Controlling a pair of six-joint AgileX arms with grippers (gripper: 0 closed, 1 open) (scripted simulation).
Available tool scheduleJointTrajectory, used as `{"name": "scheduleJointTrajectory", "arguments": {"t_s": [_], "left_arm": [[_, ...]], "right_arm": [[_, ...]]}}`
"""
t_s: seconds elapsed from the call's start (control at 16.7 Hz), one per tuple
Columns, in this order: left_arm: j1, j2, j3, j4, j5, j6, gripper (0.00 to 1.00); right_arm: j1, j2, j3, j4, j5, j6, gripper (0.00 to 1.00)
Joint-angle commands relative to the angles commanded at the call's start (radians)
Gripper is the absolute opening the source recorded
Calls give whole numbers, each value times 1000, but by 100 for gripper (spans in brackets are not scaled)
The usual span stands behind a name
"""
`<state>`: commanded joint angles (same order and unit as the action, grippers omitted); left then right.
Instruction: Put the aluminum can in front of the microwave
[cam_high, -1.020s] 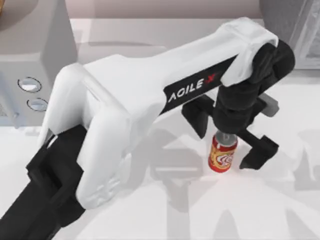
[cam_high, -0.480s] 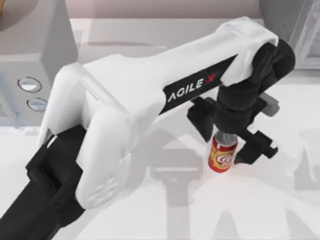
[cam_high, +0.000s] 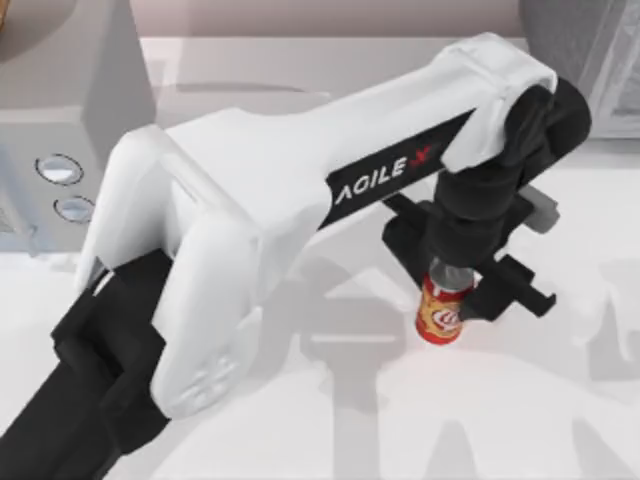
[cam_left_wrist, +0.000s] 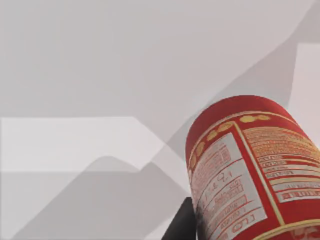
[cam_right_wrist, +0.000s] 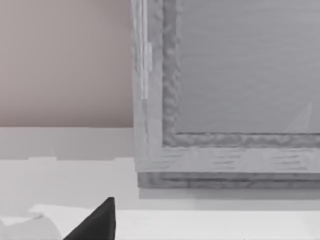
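Note:
The aluminum can is red with a silver top and stands upright on the white table, right of the middle. My left arm reaches across from the lower left. Its gripper comes down over the can, one black finger pressed to each side, shut on it. The left wrist view shows the can close up, with a dark finger beside it. The microwave is the pale grey box at the far left, its two round dials facing the table. The can is well to its right.
A darker speckled grey box stands at the back right corner, and its framed front is close in the right wrist view. A black tip of my right gripper shows there. Bare table lies in front of the can.
The left gripper's fingers have closed in from a wide spread onto the sides of the can. The can has stayed in place.

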<state>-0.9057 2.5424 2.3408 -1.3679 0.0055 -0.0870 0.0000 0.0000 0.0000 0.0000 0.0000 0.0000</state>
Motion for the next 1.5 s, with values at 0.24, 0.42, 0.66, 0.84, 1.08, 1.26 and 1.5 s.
{"name": "scheduleJointTrajectory", "arguments": {"t_s": [0.24,0.42,0.66,0.84,1.08,1.26,1.5], "left_arm": [[0,0,0,0,0,0,0],[0,0,0,0,0,0,0],[-2,13,42,-37,0,2,0],[-1,34,154,-120,1,0,0],[0,51,253,-203,1,1,0],[0,50,252,-202,0,2,0],[52,-9,198,-149,6,10,0]], "right_arm": [[0,0,0,0,0,0,100],[0,0,0,0,0,0,100],[0,0,0,0,0,0,100],[0,0,0,0,0,0,100],[0,0,0,0,0,0,100],[0,0,0,0,0,0,100],[0,0,0,0,0,0,100]]}}
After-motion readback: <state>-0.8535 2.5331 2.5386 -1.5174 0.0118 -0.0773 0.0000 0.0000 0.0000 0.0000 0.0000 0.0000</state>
